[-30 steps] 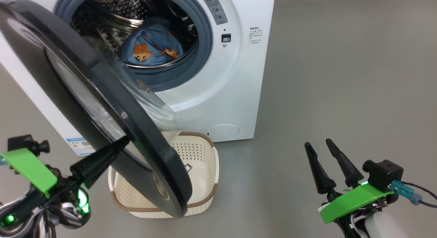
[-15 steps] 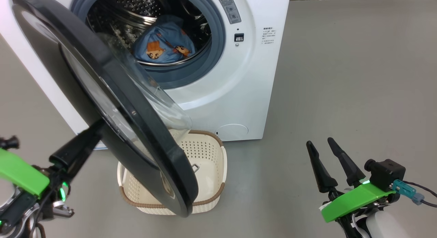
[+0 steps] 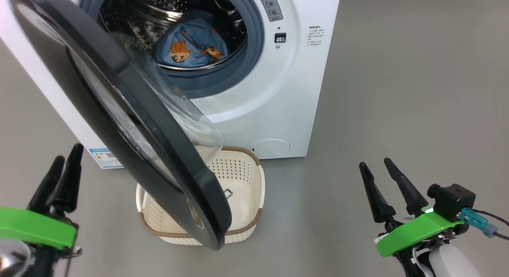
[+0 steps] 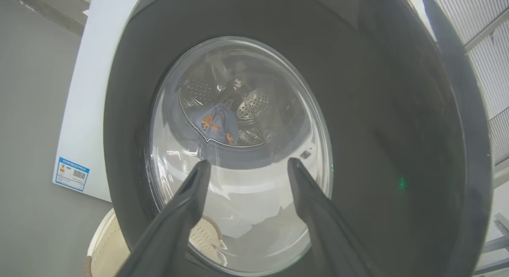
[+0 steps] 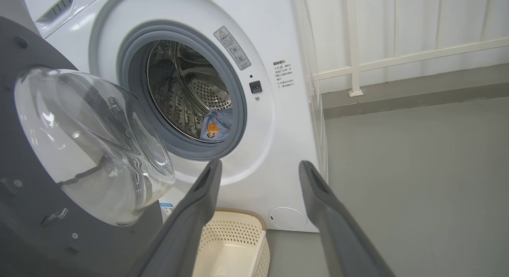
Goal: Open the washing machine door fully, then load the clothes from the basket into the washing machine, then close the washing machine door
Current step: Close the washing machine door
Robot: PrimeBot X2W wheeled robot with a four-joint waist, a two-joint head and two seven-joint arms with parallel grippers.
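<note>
A: What do we count here?
B: We count one washing machine (image 3: 278, 110), one door (image 3: 175, 161), one basket (image 3: 242, 181) and one bundle of clothes (image 3: 191, 48).
A: And grippers?
B: We count two, the left gripper (image 3: 68, 152) and the right gripper (image 3: 374, 161), with two fingers (image 3: 401, 185) each.

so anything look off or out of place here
Nothing spilled or damaged. The only awkward bit: the washing machine door stands half open, overhanging the basket. The clothes sit in the drum.
</note>
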